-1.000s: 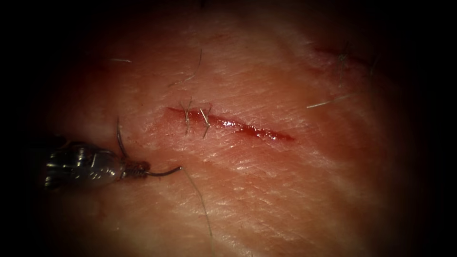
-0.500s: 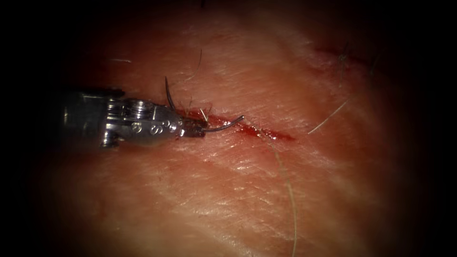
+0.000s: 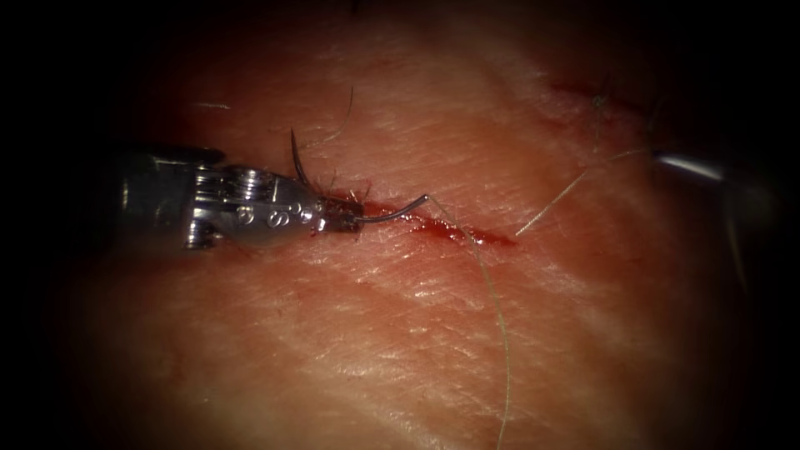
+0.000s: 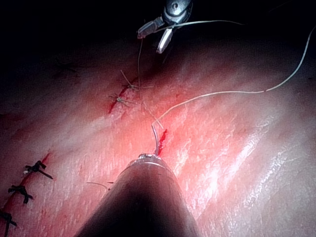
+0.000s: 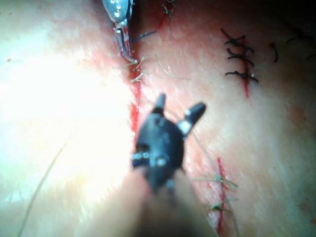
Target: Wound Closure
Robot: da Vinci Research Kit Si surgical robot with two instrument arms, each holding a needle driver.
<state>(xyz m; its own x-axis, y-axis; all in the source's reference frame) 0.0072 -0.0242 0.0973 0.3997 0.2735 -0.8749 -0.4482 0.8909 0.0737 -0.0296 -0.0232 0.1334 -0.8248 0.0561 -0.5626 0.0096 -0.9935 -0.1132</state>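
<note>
The left tool (image 3: 337, 218) grips the needle (image 3: 392, 214) mid-curve above the tissue's (image 3: 400, 333) cut (image 3: 450, 229), thread (image 3: 498, 333) trailing; the right tool's (image 5: 178, 109) fingers spread empty.

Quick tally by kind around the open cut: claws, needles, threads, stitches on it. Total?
Claws: 2. The left claw is shut on the needle mid-curve; the right claw is open, holding nothing.
Needles: 1, over the cut, apparently not in the tissue.
Threads: 1. The thread trails from the needle.
Pale stitches on that cut: 2.
Total: 6.
</note>
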